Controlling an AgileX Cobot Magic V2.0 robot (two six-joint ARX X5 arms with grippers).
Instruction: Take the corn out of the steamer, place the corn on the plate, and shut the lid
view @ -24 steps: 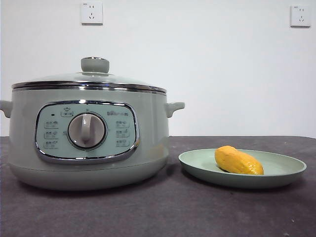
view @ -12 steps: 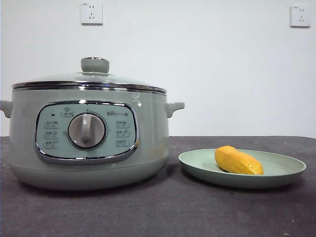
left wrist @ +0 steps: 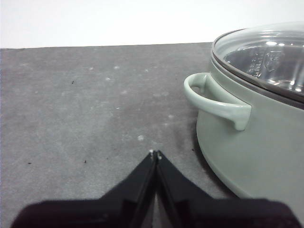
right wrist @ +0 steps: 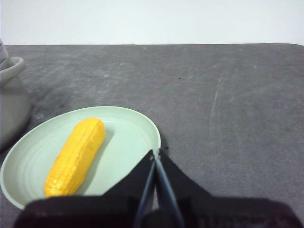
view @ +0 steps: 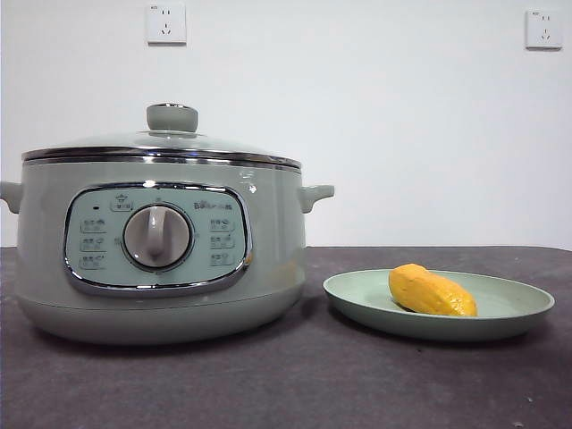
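Observation:
The sage-green steamer [view: 152, 259] stands at the left of the front view with its glass lid [view: 161, 143] closed on it. The yellow corn [view: 431, 292] lies on the pale green plate [view: 518, 308] to its right. In the left wrist view, my left gripper [left wrist: 155, 153] is shut and empty over the table beside the steamer's side handle [left wrist: 216, 100]; the lid [left wrist: 266, 54] shows there too. In the right wrist view, my right gripper [right wrist: 156, 153] is shut and empty at the edge of the plate [right wrist: 137, 137], with the corn [right wrist: 78, 154] lying apart from it.
The dark grey table [view: 295, 384] runs across the front view. Two wall sockets [view: 166, 22] sit on the white wall behind. Neither arm shows in the front view.

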